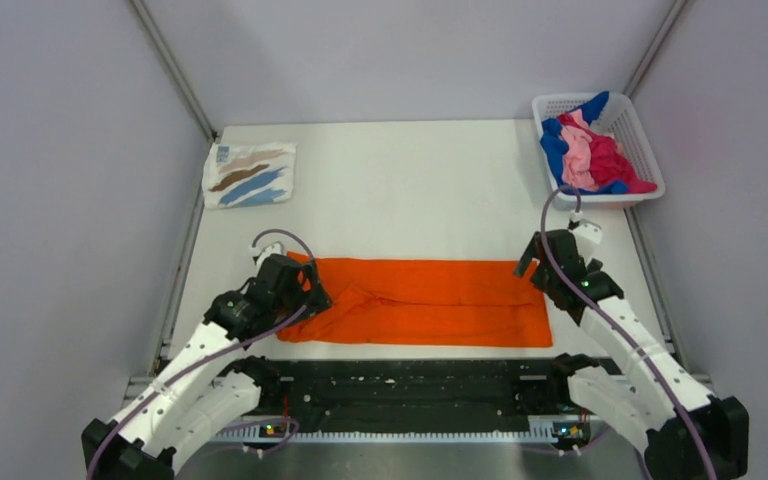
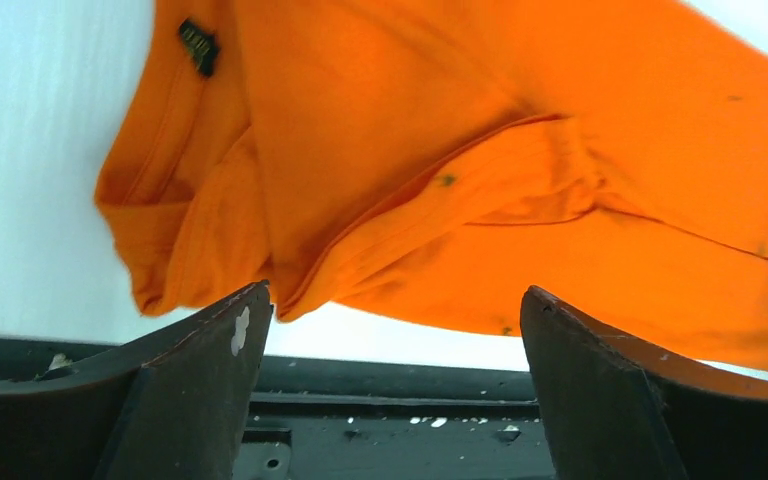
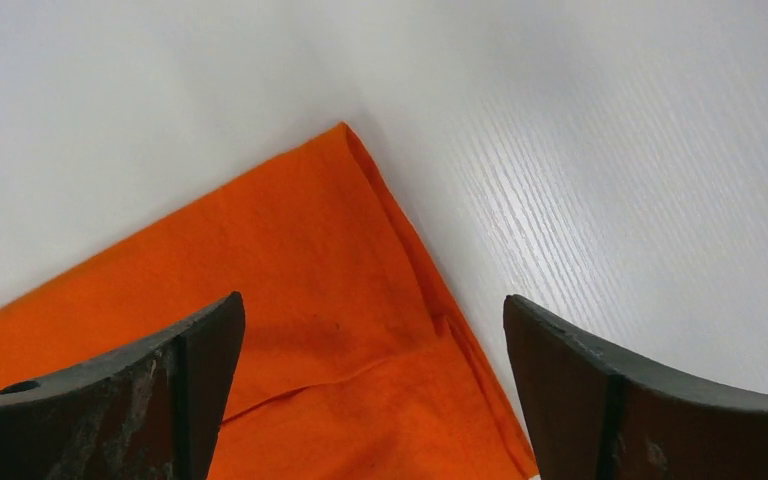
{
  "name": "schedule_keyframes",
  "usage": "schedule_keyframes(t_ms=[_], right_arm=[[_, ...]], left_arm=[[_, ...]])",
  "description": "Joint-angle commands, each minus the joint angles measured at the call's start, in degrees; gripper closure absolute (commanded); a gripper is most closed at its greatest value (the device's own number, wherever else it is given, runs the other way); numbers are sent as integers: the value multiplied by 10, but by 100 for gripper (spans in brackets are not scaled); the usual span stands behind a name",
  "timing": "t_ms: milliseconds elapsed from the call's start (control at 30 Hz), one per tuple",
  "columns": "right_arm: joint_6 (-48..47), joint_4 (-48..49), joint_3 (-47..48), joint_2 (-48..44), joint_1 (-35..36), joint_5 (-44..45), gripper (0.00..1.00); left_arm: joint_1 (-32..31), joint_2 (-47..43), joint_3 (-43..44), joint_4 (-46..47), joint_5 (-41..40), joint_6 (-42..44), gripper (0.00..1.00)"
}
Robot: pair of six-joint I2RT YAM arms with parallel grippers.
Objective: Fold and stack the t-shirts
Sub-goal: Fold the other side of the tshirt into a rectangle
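A bright orange t-shirt (image 1: 430, 300) lies folded lengthwise into a long strip near the table's front. My left gripper (image 1: 312, 290) is open over its left collar end; in the left wrist view the rumpled collar (image 2: 200, 190) lies just beyond the open jaws and nothing is between them. My right gripper (image 1: 532, 268) is open over the shirt's far right corner (image 3: 345, 135), empty. A folded white t-shirt with brown and blue streaks (image 1: 250, 175) lies at the back left. Blue, pink and magenta t-shirts (image 1: 588, 155) are heaped in the basket.
A white plastic lattice basket (image 1: 644, 150) stands at the back right corner. A black rail (image 1: 410, 385) runs along the table's near edge between the arm bases. Grey walls close in both sides.
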Motion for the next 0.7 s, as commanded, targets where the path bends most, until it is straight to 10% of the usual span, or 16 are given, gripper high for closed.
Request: schedule_keyframes(t_ms=[0,367,667], right_arm=[[10,17,-1,-74,5,16,1],[-25,65,-30,-142,6,-51,1],[-26,69,-28,-142,5,-51,1]], left_arm=[[-2,32,41,110,28,60,1],[-2,348,122,262,59,105,1],[-9,327,28,285,182,101,1]])
